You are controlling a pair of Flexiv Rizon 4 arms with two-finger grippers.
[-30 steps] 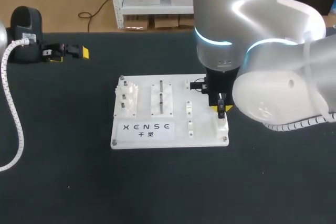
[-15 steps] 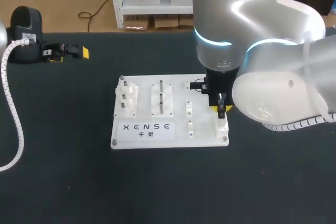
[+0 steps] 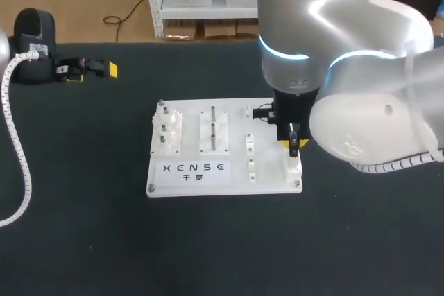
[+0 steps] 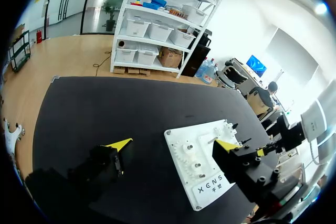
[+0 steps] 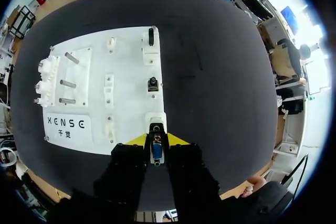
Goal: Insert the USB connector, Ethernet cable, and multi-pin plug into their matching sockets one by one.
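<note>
The white board point(image 3: 222, 145) lay on the black table point(image 3: 83, 227). In the head view the bulk of the right arm point(image 3: 361, 95) hung over the board's right edge and hid that side. In the right wrist view a block of toothed wheels point(image 5: 46, 80) and upright pegs point(image 5: 71, 59) stood far off to the side of the right hand point(image 5: 156, 140). A small black plug point(image 5: 153, 84) and a second dark piece point(image 5: 150, 36) stood in line ahead of it.

The right hand's fingers pinched the multi-pin plug point(image 5: 156, 150) from both sides. The plug's front end met the white socket block point(image 5: 156, 119) just ahead of the yellow tips; whether it had entered could not be told.

The left hand point(image 3: 94, 72) rested well apart from the board, its fingers spread wide and holding nothing.
</note>
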